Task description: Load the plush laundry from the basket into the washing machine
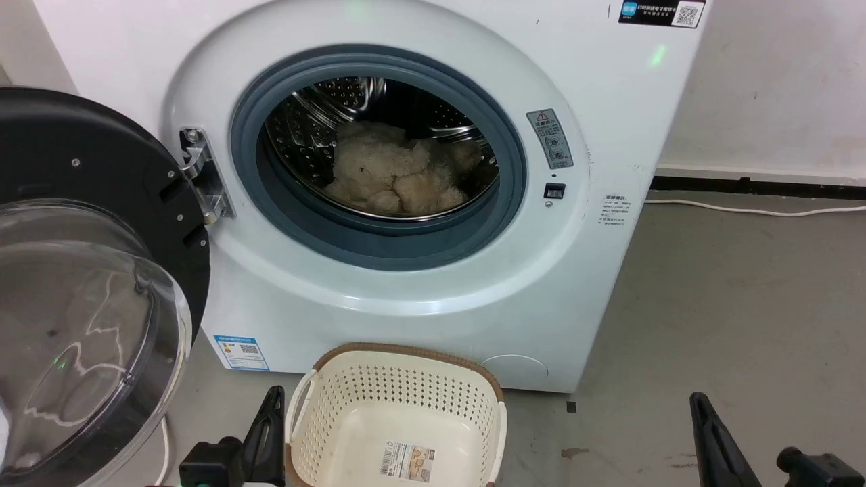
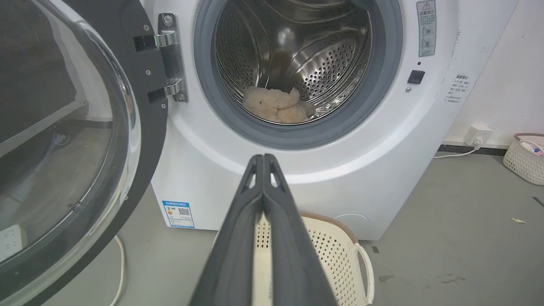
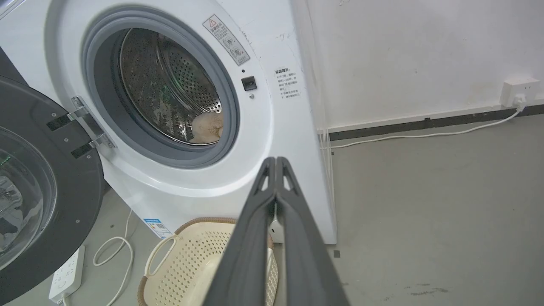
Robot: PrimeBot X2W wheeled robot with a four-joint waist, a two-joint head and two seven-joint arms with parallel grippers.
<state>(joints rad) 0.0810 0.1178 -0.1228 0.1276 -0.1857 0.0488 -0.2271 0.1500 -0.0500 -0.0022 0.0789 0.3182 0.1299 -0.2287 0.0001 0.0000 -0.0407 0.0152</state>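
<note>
Head view: the plush laundry [image 1: 396,172] lies inside the drum of the washing machine [image 1: 406,304]. The door [image 1: 101,155] hangs open at the machine's left side. The basket [image 1: 379,399] sits on the floor just in front of the machine. Left wrist view: the left gripper [image 2: 263,159] points at the machine, fingers pressed together. Right wrist view: the right gripper [image 3: 276,161] is pressed together too, near the machine's right edge. A cream lump in the drum is probably the plush, mostly hidden.
</note>
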